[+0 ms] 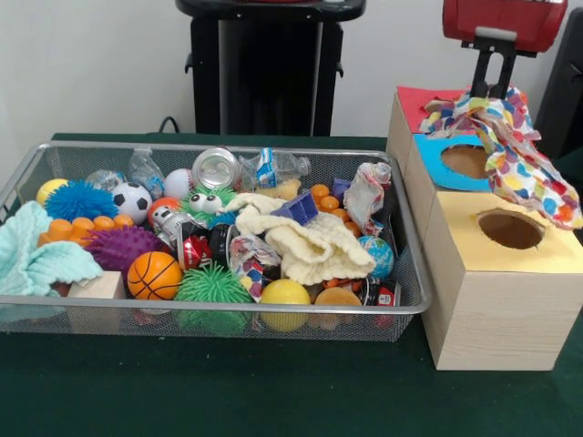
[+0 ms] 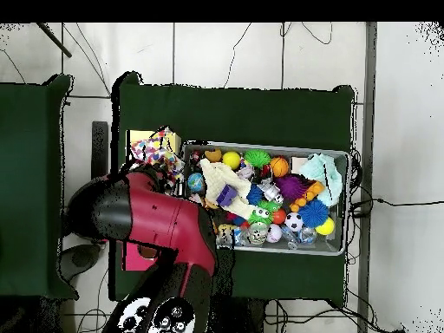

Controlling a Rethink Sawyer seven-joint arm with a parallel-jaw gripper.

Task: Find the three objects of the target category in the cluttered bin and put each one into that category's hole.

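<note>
Cloth, a multicoloured polka-dot rag (image 1: 515, 150), hangs from the black tool (image 1: 493, 91), which is clamped on it above the blue-topped wooden box (image 1: 435, 153). It drapes toward four o'clock over the yellow-topped box's hole (image 1: 511, 229). Released here, it could snag between holes or enter the wrong one.

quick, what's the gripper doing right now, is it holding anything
Gripper: shut on the multicoloured polka-dot cloth, which hangs over the blue-topped box hole.
</note>
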